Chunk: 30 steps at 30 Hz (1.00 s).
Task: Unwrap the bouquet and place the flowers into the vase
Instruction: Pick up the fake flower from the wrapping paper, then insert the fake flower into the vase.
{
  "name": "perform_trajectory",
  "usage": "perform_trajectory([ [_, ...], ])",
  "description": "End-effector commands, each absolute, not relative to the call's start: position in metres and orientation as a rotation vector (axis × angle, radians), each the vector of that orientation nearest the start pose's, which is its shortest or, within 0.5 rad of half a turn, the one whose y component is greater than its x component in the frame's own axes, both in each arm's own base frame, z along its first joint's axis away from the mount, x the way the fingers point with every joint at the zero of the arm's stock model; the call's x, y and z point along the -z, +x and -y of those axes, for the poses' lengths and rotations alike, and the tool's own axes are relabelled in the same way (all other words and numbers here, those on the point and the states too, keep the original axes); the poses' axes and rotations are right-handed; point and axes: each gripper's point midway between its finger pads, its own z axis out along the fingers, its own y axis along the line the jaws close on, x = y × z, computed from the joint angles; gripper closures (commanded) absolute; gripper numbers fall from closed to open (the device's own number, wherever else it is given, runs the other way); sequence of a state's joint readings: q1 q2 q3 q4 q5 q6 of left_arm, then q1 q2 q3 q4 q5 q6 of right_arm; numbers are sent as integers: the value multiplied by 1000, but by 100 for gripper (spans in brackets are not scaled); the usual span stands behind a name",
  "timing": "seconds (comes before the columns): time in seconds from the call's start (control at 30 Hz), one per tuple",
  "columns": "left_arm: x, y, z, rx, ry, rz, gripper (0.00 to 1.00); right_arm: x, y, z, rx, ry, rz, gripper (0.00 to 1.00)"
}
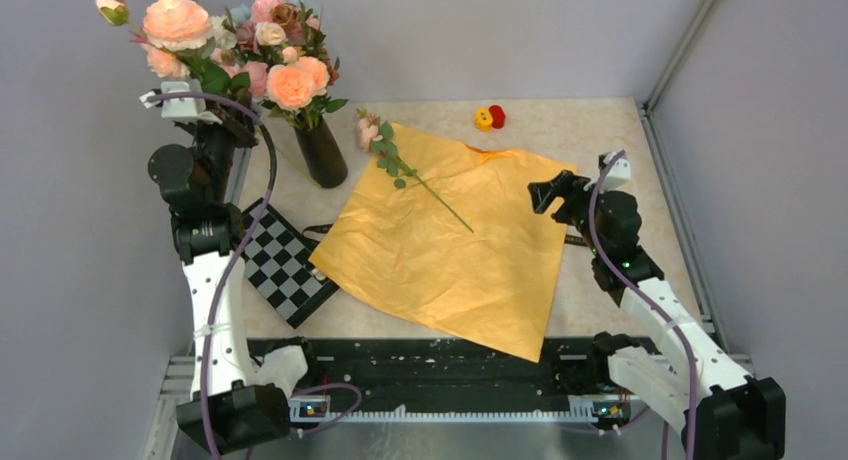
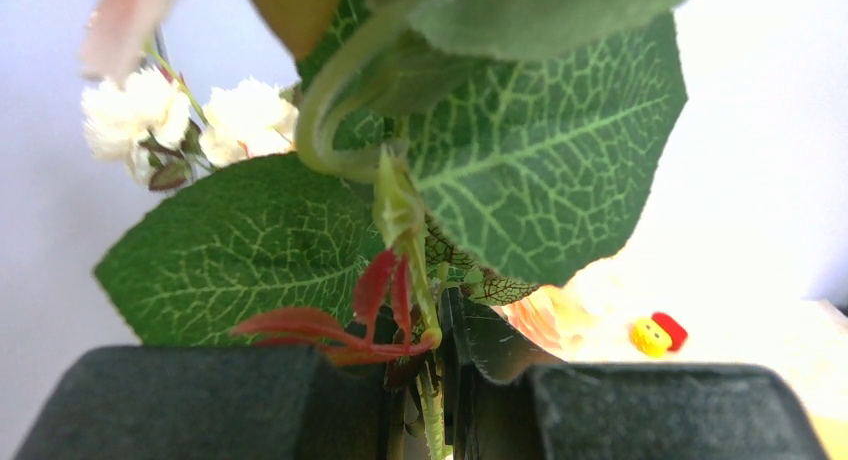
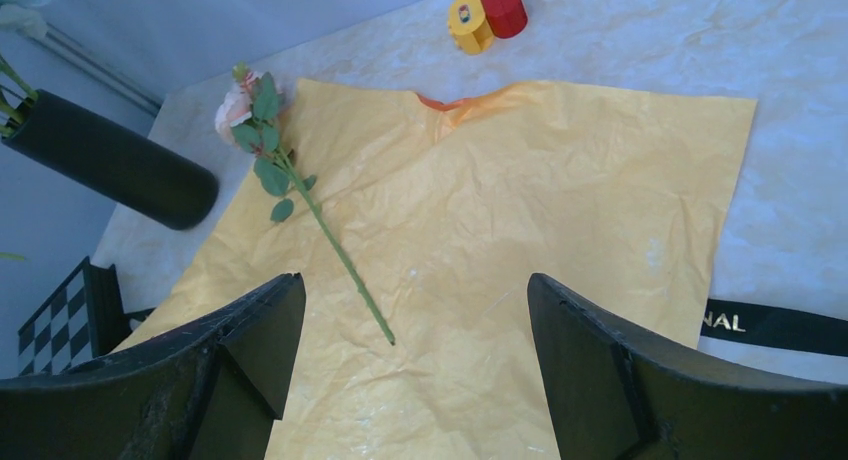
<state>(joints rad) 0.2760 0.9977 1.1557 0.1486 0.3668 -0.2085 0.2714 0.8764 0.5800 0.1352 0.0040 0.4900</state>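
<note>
right end effector (image 3: 412, 280) wide | paper (image 3: 560, 210) flat, crinkled | rose (image 3: 265, 170) atop

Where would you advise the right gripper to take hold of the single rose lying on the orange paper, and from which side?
Probably the bare lower stem, from above, jaws across it. The rose lies flat on the paper with leaves crowding its upper half, and the thin bare end points toward the open right gripper.

Robotics laboratory test cell. A marble-patterned table (image 1: 600, 130) is enclosed by plain grey panels (image 1: 500, 30) on aluminium framing (image 1: 685, 40). A left arm (image 1: 215, 300) and a right arm (image 1: 660, 310) are bolted to a black rail (image 1: 450, 380) at its near edge, and a black-and-white checkerboard (image 1: 285, 265) lies at its left side.
</note>
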Motion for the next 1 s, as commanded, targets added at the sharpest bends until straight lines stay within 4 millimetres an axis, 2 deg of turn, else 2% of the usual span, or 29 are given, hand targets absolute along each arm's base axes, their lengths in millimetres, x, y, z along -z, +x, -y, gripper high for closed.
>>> perform_trajectory([
  [0.0,-519,342,-34,124,3,-1053,100,-228,325,-93,-470,212,-1723,17],
  [0.13,-525,351,-42,113,-21,-1017,100,-228,324,-90,-442,207,-1728,17],
  [0.33,-539,359,-40,125,13,-962,100,-233,320,-87,-419,191,-1724,17],
  [0.6,-558,370,-35,123,86,-916,100,-218,309,-87,-451,234,-1761,18],
  [0.73,-565,380,-34,116,118,-922,100,-217,307,-88,-461,236,-1765,18],
  [0.97,-565,390,-36,83,152,-947,100,-225,305,-84,-433,217,-1755,18],
])
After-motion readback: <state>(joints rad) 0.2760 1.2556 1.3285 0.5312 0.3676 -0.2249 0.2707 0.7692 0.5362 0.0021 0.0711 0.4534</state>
